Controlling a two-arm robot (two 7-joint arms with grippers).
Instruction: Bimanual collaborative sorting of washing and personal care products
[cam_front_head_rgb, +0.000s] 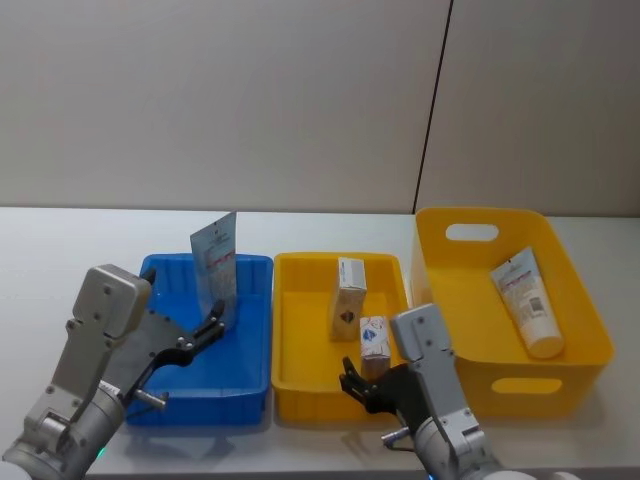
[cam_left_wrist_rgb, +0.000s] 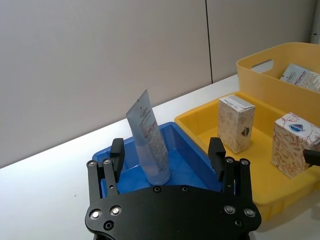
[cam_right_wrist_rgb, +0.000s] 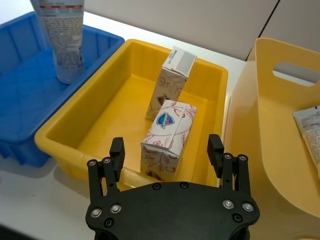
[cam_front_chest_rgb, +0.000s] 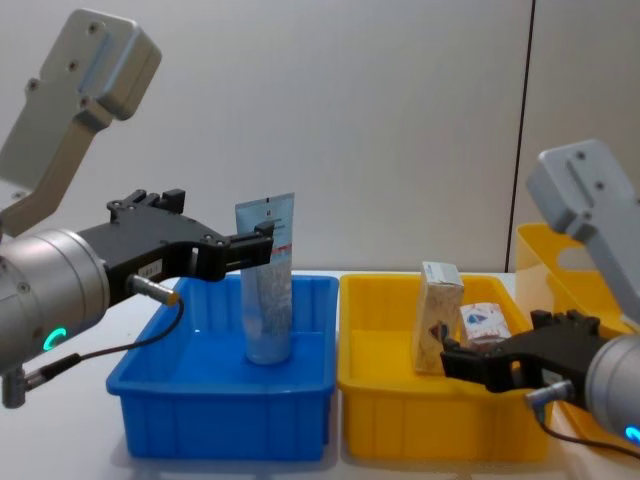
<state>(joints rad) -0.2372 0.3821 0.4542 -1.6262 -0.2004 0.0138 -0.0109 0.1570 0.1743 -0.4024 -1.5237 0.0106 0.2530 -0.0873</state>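
Note:
A pale blue and white tube (cam_front_head_rgb: 215, 265) stands upright in the blue tray (cam_front_head_rgb: 252, 260). My left gripper (cam_front_head_rgb: 215, 325) is open and level with the tube (cam_left_wrist_rgb: 148, 135), which shows just ahead between its fingers (cam_left_wrist_rgb: 117, 152), untouched. Two cream cartons stand in the shallow yellow tray (cam_front_head_rgb: 310, 259): a taller one (cam_front_head_rgb: 350, 285) and a shorter one (cam_front_head_rgb: 373, 340) with a blue logo. My right gripper (cam_front_head_rgb: 352, 380) is open at that tray's near edge, facing the shorter carton (cam_right_wrist_rgb: 167, 132). A second tube (cam_front_head_rgb: 527, 300) lies in the deep yellow basket (cam_front_head_rgb: 520, 213).
The three containers sit side by side on a white table (cam_front_head_rgb: 80, 240), blue on the left, shallow yellow in the middle, handled basket on the right. A plain wall (cam_front_head_rgb: 250, 100) rises behind. Bare table lies to the left of the blue tray.

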